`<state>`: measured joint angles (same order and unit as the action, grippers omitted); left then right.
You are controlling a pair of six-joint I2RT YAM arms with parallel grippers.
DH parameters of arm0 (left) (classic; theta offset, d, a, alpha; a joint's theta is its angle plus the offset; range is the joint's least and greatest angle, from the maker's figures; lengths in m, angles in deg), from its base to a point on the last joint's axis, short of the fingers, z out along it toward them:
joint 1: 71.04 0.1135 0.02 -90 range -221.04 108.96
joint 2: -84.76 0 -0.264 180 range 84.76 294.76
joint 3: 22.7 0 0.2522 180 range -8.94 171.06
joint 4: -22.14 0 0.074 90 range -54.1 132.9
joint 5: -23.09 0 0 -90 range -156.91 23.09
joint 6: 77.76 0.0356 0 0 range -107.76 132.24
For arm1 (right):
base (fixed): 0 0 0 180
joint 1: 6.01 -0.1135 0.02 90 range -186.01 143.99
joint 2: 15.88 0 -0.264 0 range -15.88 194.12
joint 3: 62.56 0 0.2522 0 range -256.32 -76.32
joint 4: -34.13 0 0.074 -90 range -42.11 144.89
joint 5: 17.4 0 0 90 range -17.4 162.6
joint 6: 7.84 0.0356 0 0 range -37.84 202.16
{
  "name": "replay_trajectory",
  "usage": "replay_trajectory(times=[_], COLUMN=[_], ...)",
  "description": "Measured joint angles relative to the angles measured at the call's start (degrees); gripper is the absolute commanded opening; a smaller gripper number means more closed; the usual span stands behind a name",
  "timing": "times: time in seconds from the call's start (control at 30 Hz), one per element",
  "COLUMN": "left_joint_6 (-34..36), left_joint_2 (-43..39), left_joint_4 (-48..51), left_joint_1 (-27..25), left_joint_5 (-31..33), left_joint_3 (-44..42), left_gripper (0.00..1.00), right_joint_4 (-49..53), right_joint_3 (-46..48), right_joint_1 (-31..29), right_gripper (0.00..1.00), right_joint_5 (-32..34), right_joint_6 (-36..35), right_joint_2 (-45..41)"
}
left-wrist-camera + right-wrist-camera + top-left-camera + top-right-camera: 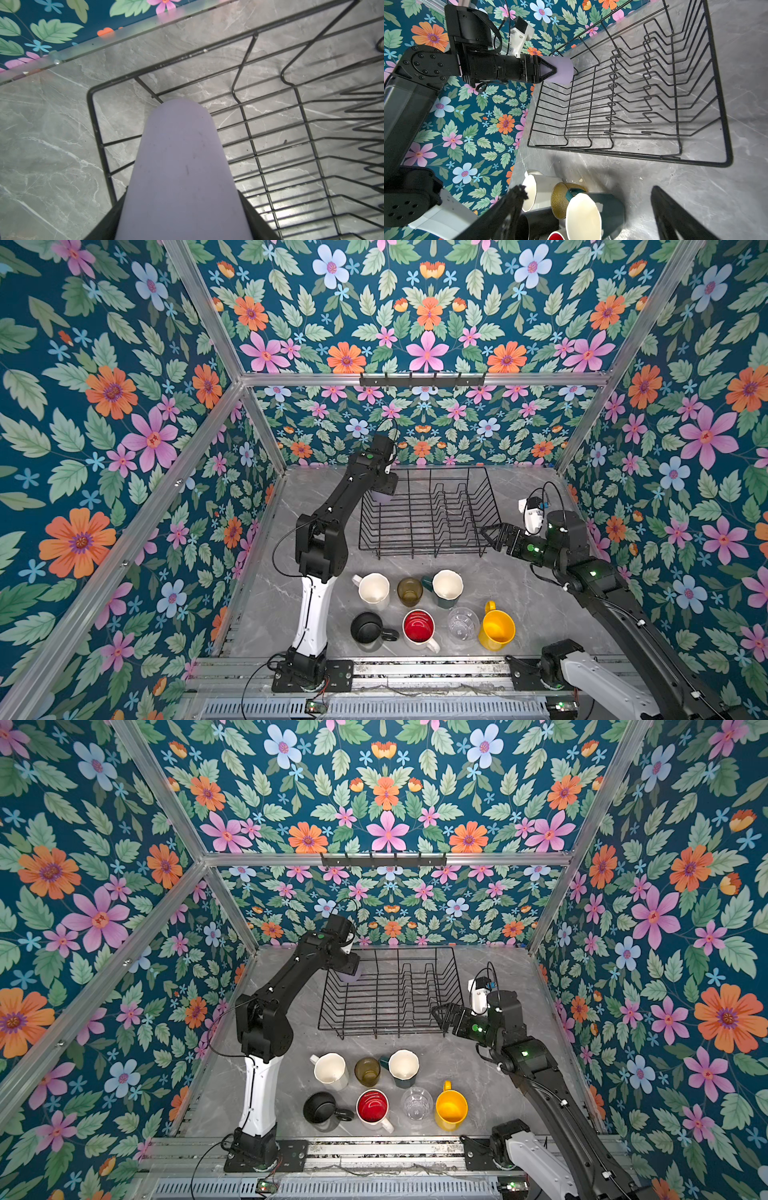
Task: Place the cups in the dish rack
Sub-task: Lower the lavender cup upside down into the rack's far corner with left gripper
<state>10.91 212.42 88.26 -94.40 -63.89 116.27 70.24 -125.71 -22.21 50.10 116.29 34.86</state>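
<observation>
The black wire dish rack (419, 549) (386, 1027) stands mid-table with no cup resting in it. My left gripper (382, 489) (182, 199) is shut on the lilac tumbler (381, 497) (350, 975) (182, 155) (563, 69), which hangs over the rack's far left corner (91, 93) at about rim height, narrow end down. Right of the rack, my right gripper (490, 535) (440, 1013) (587, 189) is open and holds nothing. In front of the rack stand a cream-white mug (374, 589), amber glass (409, 591), teal mug (446, 587), black mug (366, 627), red-inside mug (418, 627), clear glass (462, 624) and yellow mug (496, 628).
Upright plate-slot prongs (451, 506) fill the right half of the rack; its left half is flat wire floor. Floral walls close in the grey marble table (519, 597) at the back and both sides. The arm bases sit on a rail (415, 672) along the front edge.
</observation>
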Motion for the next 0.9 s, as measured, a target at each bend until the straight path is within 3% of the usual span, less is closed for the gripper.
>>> replay_trajectory(times=[0.17, 0.23, 0.43, 0.57, 0.73, 0.9], left_joint_6=[0.13, 0.13, 0.15, 0.13, 0.13, 0.2], left_joint_2=[1.14, 1.9, 3.65, 4.09, 4.17, 4.2], left_joint_4=[0.57, 0.76, 0.57, 0.37, 0.11, -0.02], left_joint_1=[-0.44, -0.61, -0.59, -0.59, -0.59, -0.59], left_joint_5=[-0.59, -0.74, -0.15, -0.11, 0.33, 1.6], left_joint_3=[-0.24, -0.24, 0.11, 0.42, 0.46, -0.9], left_gripper=[0.0, 0.05, 0.29, 0.58, 0.81, 0.89], right_joint_4=[-0.48, -0.72, -0.72, -0.72, -0.7, -0.72], right_joint_3=[0.07, 0.07, 0.17, 0.17, 0.17, 0.17], right_joint_1=[0.0, 0.0, 0.02, 0.02, 0.02, 0.02], right_gripper=[0.95, 0.95, 0.95, 0.95, 0.95, 0.95], right_joint_5=[-0.42, -0.63, -0.9, -0.92, -1.03, -1.03], right_joint_6=[0.0, 0.0, 0.0, 0.0, 0.0, 0.0], right_joint_2=[0.09, 0.09, -0.17, -0.17, -0.17, -0.17])
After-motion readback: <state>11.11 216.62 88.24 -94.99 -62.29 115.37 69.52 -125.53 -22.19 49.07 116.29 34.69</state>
